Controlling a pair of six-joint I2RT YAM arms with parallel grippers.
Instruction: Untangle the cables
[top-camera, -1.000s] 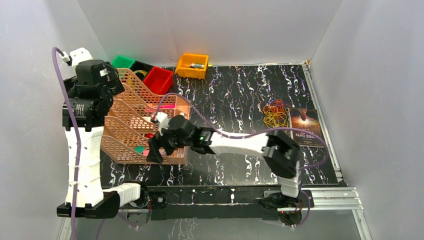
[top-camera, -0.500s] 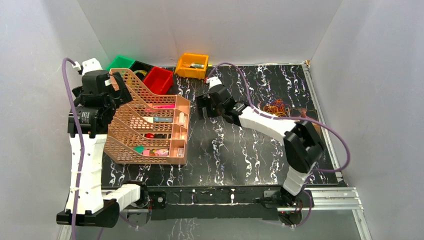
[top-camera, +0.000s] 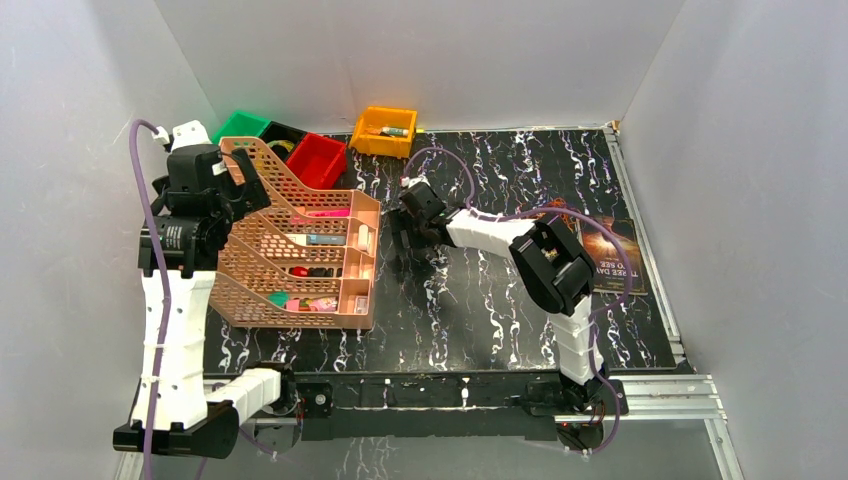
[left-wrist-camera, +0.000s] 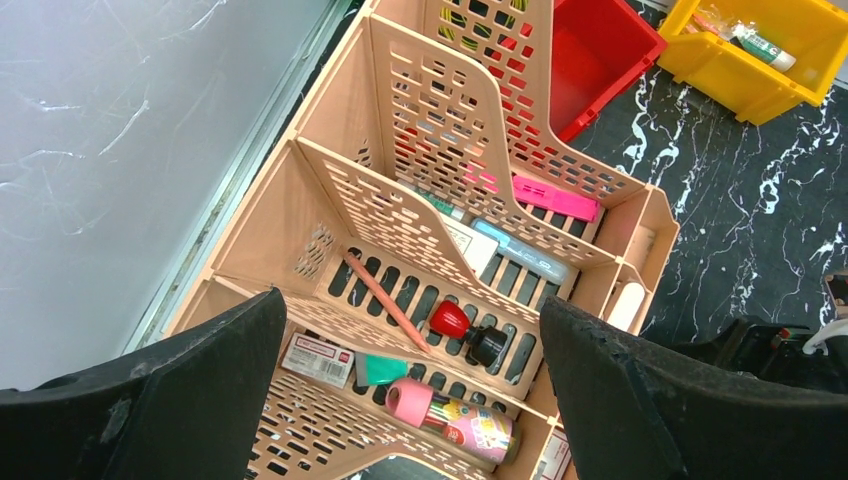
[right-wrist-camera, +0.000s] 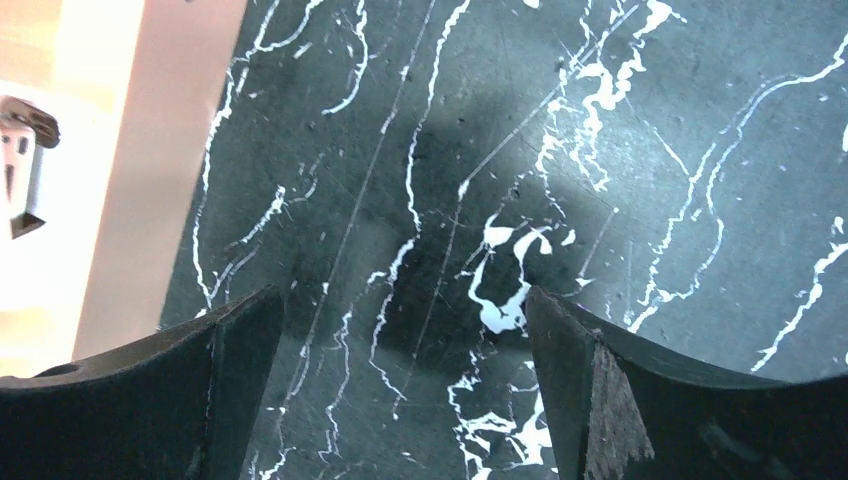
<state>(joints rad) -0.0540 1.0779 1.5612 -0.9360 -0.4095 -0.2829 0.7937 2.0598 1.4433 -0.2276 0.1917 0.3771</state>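
In the top view my right arm's elbow and forearm cover the spot beside the poster (top-camera: 615, 255), so the cables are partly hidden there. Neither wrist view shows them. My right gripper (top-camera: 405, 250) hangs open just right of the peach desk organizer (top-camera: 262, 268), low over bare black marble table (right-wrist-camera: 620, 150). Nothing sits between its fingers (right-wrist-camera: 402, 292). My left gripper (top-camera: 232, 168) is raised over the organizer's back left corner, open and empty (left-wrist-camera: 412, 300), looking down into the tiers.
The organizer (left-wrist-camera: 330, 170) holds a pencil (left-wrist-camera: 385, 300), a pink tube (left-wrist-camera: 450, 410) and a pink marker (left-wrist-camera: 555, 197). Green (top-camera: 243, 124), black (top-camera: 283, 140), red (top-camera: 317, 158) and orange (top-camera: 385, 130) bins line the back. Its peach edge (right-wrist-camera: 150, 150) is close to my right fingers.
My right gripper moved from the organizer's front, swung up toward the back, then came down beside the organizer's right side as the elbow folded over the cables. The left arm only shifted slightly.
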